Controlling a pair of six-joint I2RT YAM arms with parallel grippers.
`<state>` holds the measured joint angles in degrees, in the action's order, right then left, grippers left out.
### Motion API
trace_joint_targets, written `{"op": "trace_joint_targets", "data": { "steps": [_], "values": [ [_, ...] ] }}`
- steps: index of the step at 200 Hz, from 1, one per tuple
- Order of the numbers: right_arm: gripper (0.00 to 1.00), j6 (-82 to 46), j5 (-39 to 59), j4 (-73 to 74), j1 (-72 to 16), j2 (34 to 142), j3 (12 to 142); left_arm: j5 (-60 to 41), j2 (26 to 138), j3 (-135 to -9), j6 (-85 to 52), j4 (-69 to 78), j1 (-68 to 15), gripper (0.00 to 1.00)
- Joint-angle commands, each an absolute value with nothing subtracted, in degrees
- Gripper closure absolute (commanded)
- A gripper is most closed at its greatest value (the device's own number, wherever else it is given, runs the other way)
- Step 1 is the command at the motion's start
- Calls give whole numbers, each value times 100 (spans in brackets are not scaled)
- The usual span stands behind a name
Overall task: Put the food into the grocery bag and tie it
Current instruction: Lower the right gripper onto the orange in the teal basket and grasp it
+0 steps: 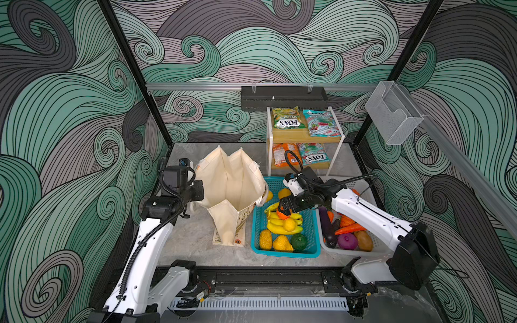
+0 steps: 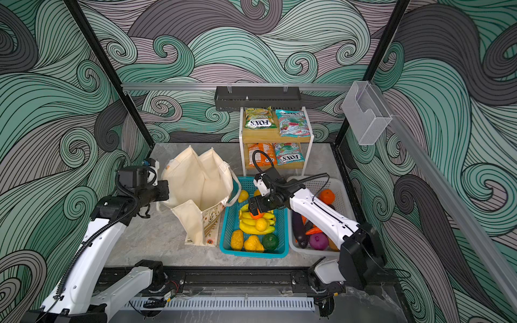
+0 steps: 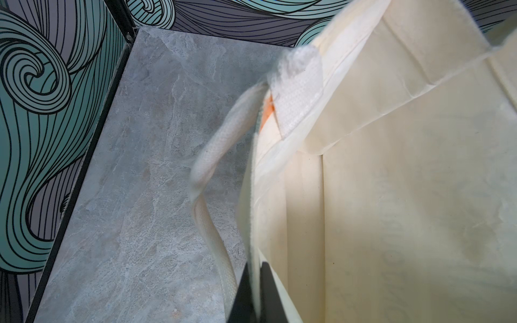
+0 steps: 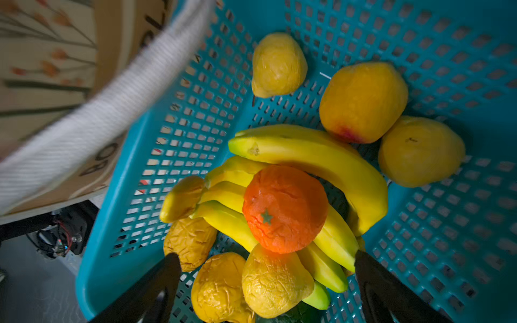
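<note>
**Front edge.** Black rail [image 1: 265,279] carrying both arm bases. Beyond it lies a bare strip of grey table [image 1: 195,251], widest at the near left.

**Teal basket** [image 1: 285,254]. Near centre.
- Contents: an orange [image 4: 284,208] on top of yellow bananas [image 4: 307,151], with several yellow fruits around them.
- A dark green fruit [image 1: 298,242] sits at a near corner.

**Right gripper** [image 4: 267,258]. Low over the teal basket, jaws spread wide, holding nothing. The orange lies just beyond the fingertips.

**White basket** [image 1: 349,254]. Just beside the teal one on the right, partly under the right arm.
- Contents: purple eggplant [image 1: 327,226], carrot [image 1: 349,228], purple onion [image 1: 347,241], brown potato [image 1: 363,240].

**Grocery bag** [image 1: 223,181]. Upright just left of the teal basket, mouth gaping, no food visible inside. One strap handle [image 4: 98,125] crosses the teal basket's rim. Bare table runs along the bag's left side and behind it.

**Left gripper** [image 3: 256,296]. Clamped on the bag's left rim.

**Shelf rack** [image 1: 291,137]. Against the back wall, behind the baskets.
- Upper board: green packet [image 1: 286,117] and teal packet [image 1: 321,123].
- Lower board: orange packet [image 1: 284,154] and a second teal packet [image 1: 313,153].

**Far fixtures.** Black tray [image 1: 284,98] on the back rail. Clear holder [image 1: 391,114] on the right wall.
</note>
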<state>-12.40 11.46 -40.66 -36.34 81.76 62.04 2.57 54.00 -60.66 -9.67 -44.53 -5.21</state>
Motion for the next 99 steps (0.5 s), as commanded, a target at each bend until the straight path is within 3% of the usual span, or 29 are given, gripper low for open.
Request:
{"op": "trace_joint_targets", "data": {
  "steps": [1, 61, 99],
  "values": [
    [4, -1469, 823, -3554, -3801, 8254, 6050, 336, 5360, -6095, -921, -4320, -483, 100],
    [10, -1743, -351, -2993, -4271, 8692, 5729, 281, 5375, -6091, -923, -4318, -483, 100],
    [18, -1801, -541, -2751, -4285, 8847, 5586, 248, 5362, -6089, -929, -4309, -479, 100]
  ]
}}
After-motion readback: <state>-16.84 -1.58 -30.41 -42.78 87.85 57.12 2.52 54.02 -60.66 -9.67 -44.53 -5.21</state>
